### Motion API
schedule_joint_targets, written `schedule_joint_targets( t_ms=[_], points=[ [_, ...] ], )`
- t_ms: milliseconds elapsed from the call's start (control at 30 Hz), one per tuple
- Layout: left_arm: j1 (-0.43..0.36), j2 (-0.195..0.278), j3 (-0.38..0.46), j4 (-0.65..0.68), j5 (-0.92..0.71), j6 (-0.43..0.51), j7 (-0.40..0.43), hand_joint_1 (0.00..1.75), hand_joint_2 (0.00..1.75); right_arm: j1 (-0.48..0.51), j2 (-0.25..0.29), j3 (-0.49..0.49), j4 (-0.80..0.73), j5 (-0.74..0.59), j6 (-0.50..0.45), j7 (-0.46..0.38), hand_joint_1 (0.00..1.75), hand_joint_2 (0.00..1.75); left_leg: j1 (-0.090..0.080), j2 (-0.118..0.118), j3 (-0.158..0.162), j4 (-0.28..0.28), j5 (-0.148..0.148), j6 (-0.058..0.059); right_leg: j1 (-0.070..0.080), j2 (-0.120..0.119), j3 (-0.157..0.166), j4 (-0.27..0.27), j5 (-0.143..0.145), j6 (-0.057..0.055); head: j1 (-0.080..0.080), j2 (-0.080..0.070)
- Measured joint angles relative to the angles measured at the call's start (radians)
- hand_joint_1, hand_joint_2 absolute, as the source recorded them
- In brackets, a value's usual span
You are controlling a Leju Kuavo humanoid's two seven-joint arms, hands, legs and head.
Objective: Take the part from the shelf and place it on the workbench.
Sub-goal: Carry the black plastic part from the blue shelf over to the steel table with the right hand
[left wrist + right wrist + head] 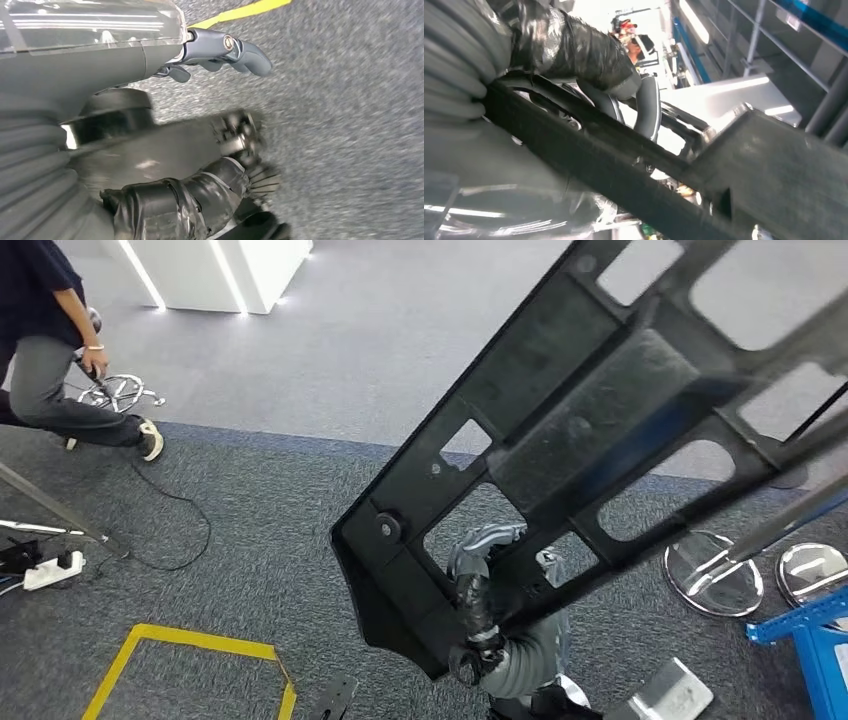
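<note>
1. Carpet (300, 370), grey, covers the floor; a darker band lies nearer the robot and a lighter band runs toward the far edge.
2. Part (600, 430), a large black plastic frame with several cut-out windows, is held in the air above the carpet. It is tilted, its lower end toward the robot and its upper end running out past the right corner of the head view. No shelf or workbench carries it.
3. Person (50, 350), seated at the far left edge of the carpet, dark top and grey trousers, one foot on the floor.
4. White block (215, 270) with lit strips stands at the far edge of the lighter band.
5. Right hand (480, 610): dark taped fingers (589, 50) are wrapped over a bar of the part, clamped on it near its lower end.
6. Left hand (220, 50): grey fingers open, nothing visible in them, hanging above the carpet; the wrist picture is blurred, so whether they are fully open I cannot tell.
7. Two round chrome bases (715, 575) sit on the carpet at the right edge, beside a blue frame (815, 640).
8. Yellow tape outline (190, 645) is on the near left of the carpet.
9. White power strip (52, 570) with a black cable (195, 520) lies at the left edge.
</note>
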Motion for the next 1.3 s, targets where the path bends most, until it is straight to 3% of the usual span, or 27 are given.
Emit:
schedule_joint_targets(
  t_ms=[67, 100, 167, 200, 233, 300, 367, 433, 500, 567, 600, 633, 667, 733, 800, 867, 933, 1000, 1067, 1100, 1133, 1167, 1233, 1300],
  points=[
    [-0.011, 0.000, 0.000, -0.002, -0.003, -0.008, -0.005, 0.00, 1.75, 0.016, -0.001, -0.012, -0.017, 0.032, 0.000, 0.020, 1.75, 1.75, 0.005, 0.024, -0.062, 0.103, -0.024, -0.006, 0.002, -0.028, 0.010, -0.001, -0.008, -0.002, -0.001, 0.000],
    [-0.014, 0.000, 0.000, -0.004, -0.002, -0.014, -0.009, 0.00, 1.75, 0.022, -0.002, -0.016, -0.022, 0.040, 0.000, 0.026, 1.75, 1.75, 0.007, 0.028, -0.073, 0.112, -0.012, -0.007, 0.002, -0.041, 0.016, -0.001, -0.013, -0.002, -0.001, 0.000],
    [-0.015, 0.001, 0.000, -0.006, 0.004, -0.027, -0.019, 0.00, 1.75, 0.030, -0.002, -0.022, -0.033, 0.046, 0.000, 0.031, 1.75, 1.75, 0.007, 0.041, -0.032, 0.015, 0.061, 0.000, 0.002, -0.063, 0.033, -0.002, -0.024, 0.000, -0.001, 0.000],
    [-0.017, 0.001, 0.000, -0.006, 0.006, -0.034, -0.022, 0.00, 1.75, 0.033, -0.002, -0.024, -0.038, 0.048, 0.000, 0.031, 1.75, 1.75, 0.002, 0.063, 0.000, -0.053, 0.092, 0.005, 0.003, -0.072, 0.041, -0.004, -0.029, 0.003, -0.001, 0.000],
    [-0.020, 0.001, 0.000, -0.007, 0.008, -0.039, -0.025, 0.00, 1.75, 0.034, -0.001, -0.026, -0.042, 0.048, 0.000, 0.030, 1.75, 1.75, -0.006, 0.084, 0.029, -0.113, 0.111, 0.012, 0.006, -0.081, 0.048, -0.006, -0.034, 0.006, -0.001, 0.000],
    [-0.027, 0.001, 0.000, -0.008, 0.009, -0.046, -0.029, 0.00, 1.75, 0.035, -0.001, -0.027, -0.048, 0.048, 0.000, 0.030, 1.75, 1.75, -0.019, 0.105, 0.050, -0.159, 0.108, 0.023, 0.011, -0.099, 0.055, -0.014, -0.039, 0.016, 0.000, 0.000],
    [-0.029, 0.001, 0.000, -0.008, 0.009, -0.049, -0.031, 0.00, 1.75, 0.036, -0.001, -0.028, -0.051, 0.048, 0.000, 0.030, 1.75, 1.75, -0.016, 0.083, 0.056, -0.172, 0.106, 0.033, 0.015, -0.114, 0.065, -0.024, -0.044, 0.028, 0.000, 0.000],
    [-0.027, 0.002, 0.000, -0.009, 0.010, -0.050, -0.031, 0.00, 1.75, 0.036, 0.000, -0.029, -0.055, 0.048, 0.000, 0.030, 1.75, 1.75, -0.008, 0.058, 0.071, -0.190, 0.108, 0.043, 0.014, -0.078, 0.062, 0.002, -0.065, 0.036, 0.005, 0.000],
    [-0.030, 0.002, 0.000, -0.010, 0.010, -0.051, -0.029, 0.00, 1.75, 0.037, 0.000, -0.029, -0.057, 0.047, -0.001, 0.030, 1.75, 1.75, -0.006, 0.034, 0.082, -0.198, 0.108, 0.053, 0.013, -0.024, 0.010, 0.107, -0.113, 0.036, 0.011, 0.000],
    [-0.035, 0.002, 0.000, -0.013, 0.010, -0.054, -0.019, 0.00, 1.75, 0.039, 0.000, -0.030, -0.058, 0.039, -0.002, 0.029, 1.75, 1.75, -0.007, 0.006, 0.083, -0.196, 0.105, 0.060, 0.016, -0.009, -0.068, 0.227, -0.147, 0.033, 0.013, 0.000],
    [-0.035, 0.001, 0.000, -0.013, 0.009, -0.054, -0.006, 0.00, 1.75, 0.041, 0.000, -0.030, -0.058, 0.031, -0.002, 0.026, 1.75, 1.75, -0.008, -0.009, 0.084, -0.194, 0.103, 0.061, 0.017, -0.007, -0.092, 0.248, -0.137, 0.033, 0.013, 0.000],
    [-0.035, 0.001, 0.000, -0.013, 0.007, -0.054, 0.012, 0.00, 1.75, 0.044, 0.000, -0.030, -0.058, 0.021, -0.003, 0.020, 1.75, 1.75, -0.008, -0.025, 0.086, -0.191, 0.100, 0.060, 0.018, -0.005, -0.098, 0.232, -0.108, 0.033, 0.013, 0.000],
    [-0.035, 0.000, 0.000, -0.013, 0.004, -0.052, 0.033, 0.00, 1.75, 0.047, 0.000, -0.031, -0.058, 0.010, -0.004, 0.011, 1.75, 1.75, -0.007, -0.041, 0.087, -0.186, 0.096, 0.058, 0.017, -0.001, -0.087, 0.185, -0.066, 0.032, 0.013, 0.000],
    [-0.036, -0.003, 0.000, -0.014, -0.006, -0.044, 0.075, 0.00, 1.75, 0.055, 0.000, -0.037, -0.059, -0.020, -0.005, -0.014, 1.75, 1.75, -0.006, -0.071, 0.084, -0.170, 0.085, 0.049, 0.011, 0.043, -0.046, 0.066, -0.002, 0.030, 0.014, 0.000],
    [-0.040, -0.005, 0.000, -0.014, -0.010, -0.039, 0.104, 0.00, 1.75, 0.063, -0.001, -0.044, -0.062, -0.062, -0.005, -0.038, 1.75, 1.75, -0.005, -0.096, 0.074, -0.160, 0.079, 0.037, 0.009, 0.080, -0.026, 0.010, 0.012, 0.026, 0.016, 0.000],
    [-0.039, -0.004, 0.000, -0.014, 0.002, -0.058, 0.118, 0.00, 1.75, 0.063, -0.003, -0.049, -0.062, -0.119, -0.003, -0.063, 1.75, 1.75, -0.002, -0.113, 0.066, -0.161, 0.081, 0.025, 0.009, 0.067, -0.022, 0.006, 0.012, 0.017, 0.017, 0.000],
    [-0.030, -0.001, 0.000, -0.014, 0.023, -0.099, 0.118, 0.00, 1.75, 0.059, -0.005, -0.053, -0.059, -0.186, 0.004, -0.093, 1.75, 1.75, -0.005, -0.074, 0.054, -0.139, 0.069, 0.014, 0.006, 0.044, -0.012, -0.001, 0.012, 0.005, 0.012, 0.000],
    [-0.020, 0.001, 0.000, -0.014, 0.034, -0.134, 0.105, 0.00, 1.75, 0.055, -0.008, -0.055, -0.055, -0.239, 0.012, -0.121, 1.75, 1.75, -0.006, -0.006, 0.007, -0.048, 0.025, 0.002, 0.004, 0.016, -0.001, -0.006, 0.009, -0.003, 0.003, 0.000],
    [-0.015, 0.002, 0.000, -0.014, 0.032, -0.145, 0.092, 0.00, 1.75, 0.050, -0.010, -0.056, -0.049, -0.267, 0.016, -0.136, 1.75, 1.75, -0.001, 0.021, -0.063, 0.071, -0.019, -0.006, 0.006, -0.016, 0.004, -0.007, 0.003, -0.006, 0.000, 0.000],
    [-0.014, 0.002, 0.000, -0.014, 0.028, -0.143, 0.087, 0.00, 1.75, 0.048, -0.010, -0.056, -0.045, -0.275, 0.016, -0.140, 1.75, 1.75, 0.001, 0.025, -0.082, 0.099, -0.020, -0.007, 0.006, -0.033, 0.008, -0.007, -0.001, -0.007, 0.000, 0.000],
    [-0.013, 0.002, 0.000, -0.014, 0.023, -0.140, 0.084, 0.00, 1.75, 0.045, -0.010, -0.056, -0.043, -0.281, 0.015, -0.143, 1.75, 1.75, 0.001, 0.028, -0.082, 0.091, -0.002, -0.006, 0.007, -0.048, 0.012, -0.007, -0.005, -0.007, 0.000, 0.000],
    [-0.013, 0.002, 0.000, -0.014, 0.019, -0.135, 0.083, 0.00, 1.75, 0.044, -0.011, -0.056, -0.041, -0.285, 0.012, -0.145, 1.75, 1.75, 0.000, 0.034, -0.060, 0.044, 0.030, -0.002, 0.008, -0.063, 0.018, -0.007, -0.010, -0.006, 0.000, 0.000],
    [-0.014, 0.003, 0.000, -0.014, 0.010, -0.127, 0.084, 0.00, 1.75, 0.042, -0.011, -0.056, -0.039, -0.293, 0.006, -0.149, 1.75, 1.75, -0.008, 0.070, 0.011, -0.091, 0.091, 0.012, 0.012, -0.088, 0.032, -0.008, -0.021, -0.001, 0.000, 0.000],
    [-0.018, 0.004, 0.000, -0.014, 0.005, -0.124, 0.086, 0.00, 1.75, 0.041, -0.012, -0.056, -0.037, -0.299, 0.004, -0.149, 1.75, 1.75, -0.018, 0.096, 0.049, -0.164, 0.108, 0.027, 0.017, -0.107, 0.043, -0.013, -0.028, 0.008, 0.001, 0.000]
  ],
)
